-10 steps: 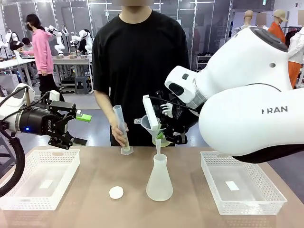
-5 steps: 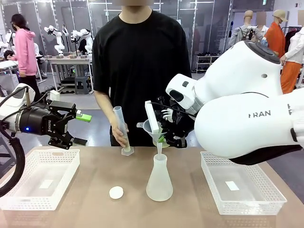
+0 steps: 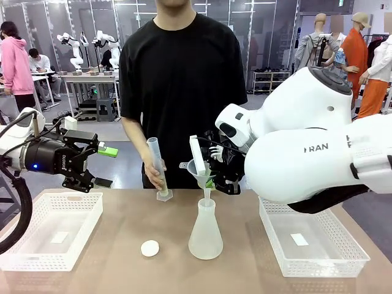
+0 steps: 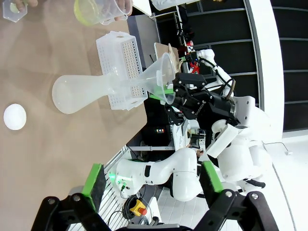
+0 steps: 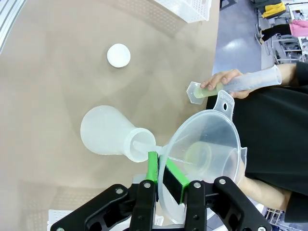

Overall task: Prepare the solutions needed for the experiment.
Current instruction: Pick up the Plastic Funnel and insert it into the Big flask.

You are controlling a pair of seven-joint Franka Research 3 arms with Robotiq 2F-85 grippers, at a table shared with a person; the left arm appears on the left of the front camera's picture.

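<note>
right gripper (image 3: 209,179) clamped on clear plastic funnel (image 3: 197,166), spout in frosted conical flask (image 3: 205,236) mouth, ready for pouring | pale yellow solution (image 3: 163,191) in tilted clear graduated cylinder (image 3: 154,156), person's hand (image 3: 153,174), behind-left of flask, partly filled | left gripper (image 3: 104,166) jaws apart, holding nothing, far left of flask

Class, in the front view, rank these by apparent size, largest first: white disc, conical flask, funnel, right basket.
right basket
conical flask
funnel
white disc
The funnel hangs right above the flask, so distance barely matters.

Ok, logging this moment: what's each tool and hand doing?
Left tool: open, empty.
Right tool: closed on the funnel.
Person's hand: holding the measuring cylinder.
</note>
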